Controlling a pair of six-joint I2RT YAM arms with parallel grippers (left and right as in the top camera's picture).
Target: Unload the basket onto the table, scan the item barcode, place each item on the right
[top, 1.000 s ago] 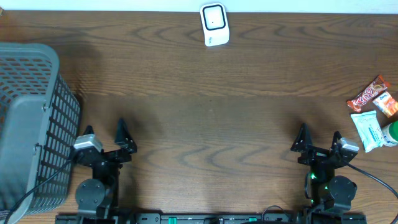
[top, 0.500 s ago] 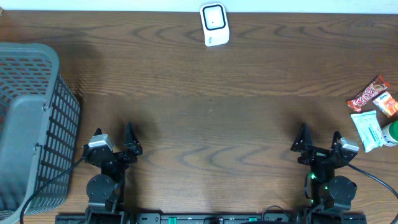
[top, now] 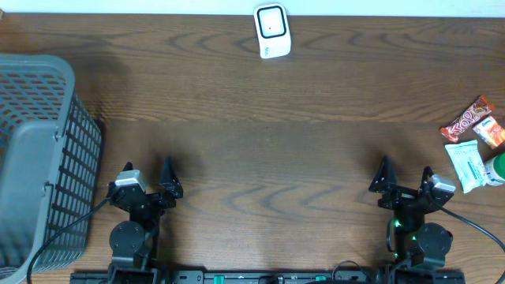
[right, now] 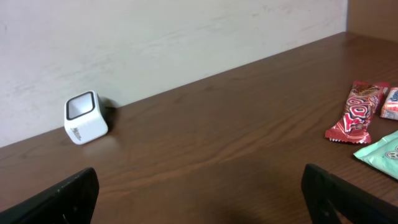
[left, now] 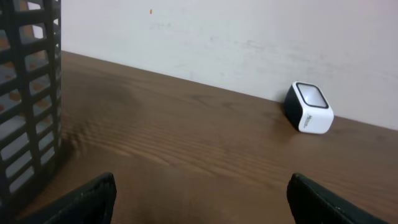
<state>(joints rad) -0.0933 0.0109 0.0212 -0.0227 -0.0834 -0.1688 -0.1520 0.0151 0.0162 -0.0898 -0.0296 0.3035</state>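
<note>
Looking down from overhead: left gripper sits well above the table, fingers spread apart, nothing between them. Right gripper is the same, fingers wide and empty. The scanner is well ahead of both grippers, roughly midway between them, at the far edge. A grey basket is just outboard of the left gripper. The items to scan lie to the right of the right gripper and slightly ahead of it: red candy bar, orange packet, teal pouch, and something green-topped cut off by the frame edge, can't tell what. None is touched.

Left wrist view: both fingertips show at the bottom corners, well apart, bare wood between. The scanner is ahead and to the right, against the wall. The basket mesh is close on the left.

Right wrist view: fingertips wide apart, empty. The scanner is ahead and to the left. The candy bar, orange packet and teal pouch are ahead on the right, flat on the table, near each other.
</note>
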